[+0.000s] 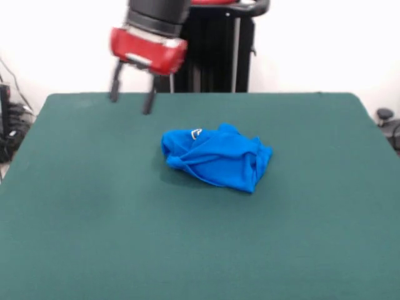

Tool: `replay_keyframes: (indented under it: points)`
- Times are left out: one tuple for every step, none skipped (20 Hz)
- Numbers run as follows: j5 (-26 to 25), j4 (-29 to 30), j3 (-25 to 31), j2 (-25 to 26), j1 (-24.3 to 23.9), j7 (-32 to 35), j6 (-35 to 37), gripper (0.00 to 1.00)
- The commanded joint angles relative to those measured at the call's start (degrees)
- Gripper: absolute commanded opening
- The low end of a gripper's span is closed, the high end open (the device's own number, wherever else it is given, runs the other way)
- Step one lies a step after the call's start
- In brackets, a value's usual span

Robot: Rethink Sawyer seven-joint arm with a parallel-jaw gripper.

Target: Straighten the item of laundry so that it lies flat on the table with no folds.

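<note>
Wide apart and empty, the jaws of the gripper (131, 103) hang above the far edge of the table (75, 237). Nearest the camera is bare green cloth. Past it, about mid-table, the laundry (215, 156) lies bunched, with ridges and tucked folds and a white mark near its far-left edge. To do this well, I judge the gripper should pinch one outer edge only and draw it outward, low over the cloth.
</note>
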Motion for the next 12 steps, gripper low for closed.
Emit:
replay_keyframes:
  points:
    - [-0.92, 2.44, 8.07, 2.54, -9.92, 8.99, -4.68, 1.0]
    - [-1.36, 0.59, 9.18, 4.51, -12.12, 7.93, -5.04, 1.0]
    - [-1.85, 0.52, 10.26, 4.56, -14.24, 7.16, -5.0, 1.0]
    - [-1.96, -1.73, 11.32, 6.94, -16.08, 6.24, -4.98, 1.0]
    - [-2.3, -1.82, 12.2, 6.89, -17.87, 5.51, -4.58, 1.0]
    - [-2.36, -2.71, 12.59, 7.8, -18.62, 5.18, -4.47, 1.0]
    - [-2.42, -3.6, 12.99, 8.71, -19.37, 4.86, -4.37, 1.0]
    - [-2.72, -3.64, 13.72, 8.31, -20.92, 4.17, -3.82, 1.0]
    - [-2.84, -4.41, 14.11, 9.08, -21.63, 3.83, -3.63, 1.0]
    - [-3.3, -4.53, 14.8, 8.49, -23.08, 3.07, -2.92, 1.0]
    - [-3.52, -5.0, 14.97, 8.32, -23.68, 2.63, -2.22, 1.0]
    - [-4.01, -5.33, 15.57, 7.79, -25.12, 1.77, -1.33, 1.0]
